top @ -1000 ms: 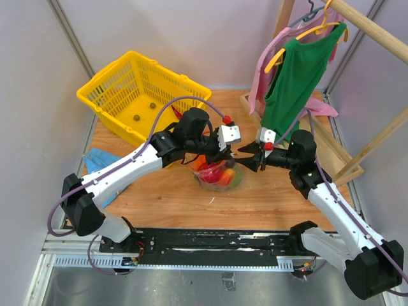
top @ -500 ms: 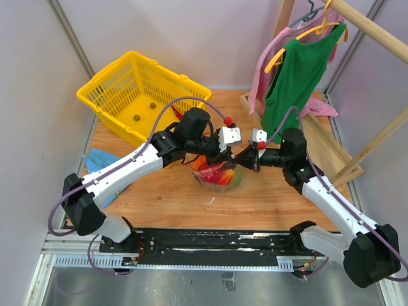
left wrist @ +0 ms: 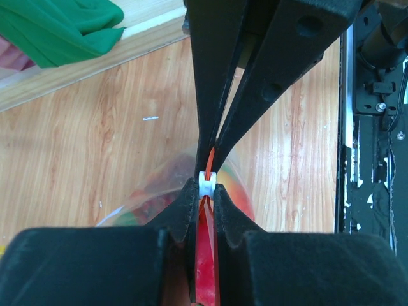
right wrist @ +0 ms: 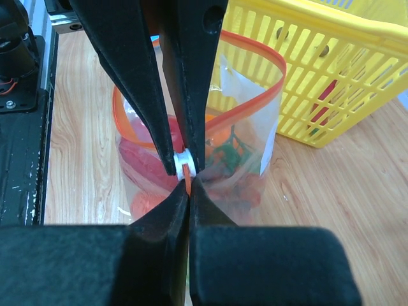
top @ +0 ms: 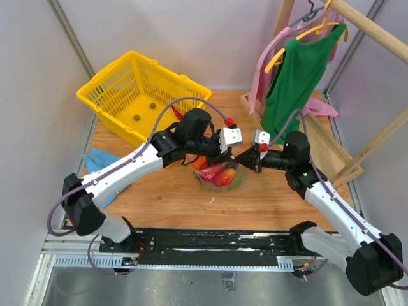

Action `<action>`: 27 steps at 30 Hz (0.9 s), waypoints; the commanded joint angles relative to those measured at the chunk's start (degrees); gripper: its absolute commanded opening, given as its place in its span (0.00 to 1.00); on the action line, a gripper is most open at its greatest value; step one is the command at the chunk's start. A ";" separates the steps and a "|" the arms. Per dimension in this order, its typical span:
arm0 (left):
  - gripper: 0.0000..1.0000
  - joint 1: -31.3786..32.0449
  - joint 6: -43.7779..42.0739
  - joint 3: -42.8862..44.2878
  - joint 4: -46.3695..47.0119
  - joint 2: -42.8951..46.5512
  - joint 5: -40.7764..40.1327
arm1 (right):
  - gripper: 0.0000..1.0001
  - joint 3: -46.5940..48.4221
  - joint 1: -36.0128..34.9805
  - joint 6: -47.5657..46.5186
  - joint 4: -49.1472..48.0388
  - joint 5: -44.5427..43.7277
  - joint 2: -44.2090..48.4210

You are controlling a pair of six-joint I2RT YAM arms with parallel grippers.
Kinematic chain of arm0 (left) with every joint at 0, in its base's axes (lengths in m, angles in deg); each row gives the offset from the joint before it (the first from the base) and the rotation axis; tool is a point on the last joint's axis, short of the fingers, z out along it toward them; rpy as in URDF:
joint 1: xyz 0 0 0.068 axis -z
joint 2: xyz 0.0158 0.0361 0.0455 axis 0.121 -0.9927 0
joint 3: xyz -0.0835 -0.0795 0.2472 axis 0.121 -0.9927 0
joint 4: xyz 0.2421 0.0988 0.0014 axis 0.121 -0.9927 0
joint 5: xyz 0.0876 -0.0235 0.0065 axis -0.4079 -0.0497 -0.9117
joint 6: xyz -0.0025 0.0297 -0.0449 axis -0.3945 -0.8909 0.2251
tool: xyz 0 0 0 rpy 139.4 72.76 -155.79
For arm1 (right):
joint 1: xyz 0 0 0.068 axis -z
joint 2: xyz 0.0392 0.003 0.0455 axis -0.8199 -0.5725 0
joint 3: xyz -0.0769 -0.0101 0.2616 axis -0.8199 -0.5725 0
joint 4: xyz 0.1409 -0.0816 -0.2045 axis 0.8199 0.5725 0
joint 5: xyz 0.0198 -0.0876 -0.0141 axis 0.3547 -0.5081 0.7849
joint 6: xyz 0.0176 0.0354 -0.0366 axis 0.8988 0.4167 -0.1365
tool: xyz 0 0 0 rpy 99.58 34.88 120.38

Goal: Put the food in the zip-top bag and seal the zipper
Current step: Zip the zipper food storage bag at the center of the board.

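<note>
The zip-top bag [top: 220, 175] stands on the wooden table with red, orange and green food [right wrist: 146, 159] inside. Its zipper [right wrist: 248, 105] still forms an open loop at the mouth. My left gripper [top: 231, 153] is shut on the zipper's small white tab [left wrist: 207, 182]. My right gripper [top: 245, 157] meets it tip to tip and is shut on the red-orange strip just beside the tab [right wrist: 183, 163]. In the left wrist view my left gripper [left wrist: 207, 189] pinches the tab, with the food [left wrist: 241, 191] blurred below. In the right wrist view my right gripper [right wrist: 189, 191] pinches the strip.
A yellow mesh basket [top: 137, 92] stands at the back left, just behind the bag in the right wrist view [right wrist: 331, 70]. A blue cloth [top: 95, 159] lies at the left. A green shirt [top: 296, 70] and a pink garment hang on a wooden rack [top: 331, 153] at the right.
My right gripper closed in leftward against the left gripper over the bag, then eased slightly back right. The bag stayed in place. The left arm barely moved.
</note>
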 commanded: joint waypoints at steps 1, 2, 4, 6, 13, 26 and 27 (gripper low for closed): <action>0.00 -0.52 -0.31 1.14 -5.48 0.56 -3.28 | 0.00 -0.05 1.55 1.58 -4.10 -1.83 2.90; 0.01 -0.70 -0.13 1.15 -5.53 0.66 -3.64 | 0.00 -0.22 1.79 1.89 -4.05 -1.98 3.02; 0.00 -1.05 -0.01 1.15 -5.94 0.87 -4.56 | 0.00 -0.34 2.24 2.12 -3.85 -2.41 3.29; 0.01 -1.43 -0.16 1.11 -6.46 1.23 -5.94 | 0.00 -0.45 2.60 2.28 -3.74 -2.93 3.61; 0.00 -2.73 -1.18 0.80 -8.17 2.56 -10.01 | 0.00 -0.73 4.05 2.61 -3.09 -5.06 4.58; 0.00 -3.50 -0.10 0.37 -10.05 4.29 -12.11 | 0.00 1.23 6.18 3.82 0.81 -13.43 5.87; 0.00 -3.48 0.17 0.56 -10.46 4.38 -12.08 | 0.00 1.65 6.18 3.97 1.51 -14.47 5.93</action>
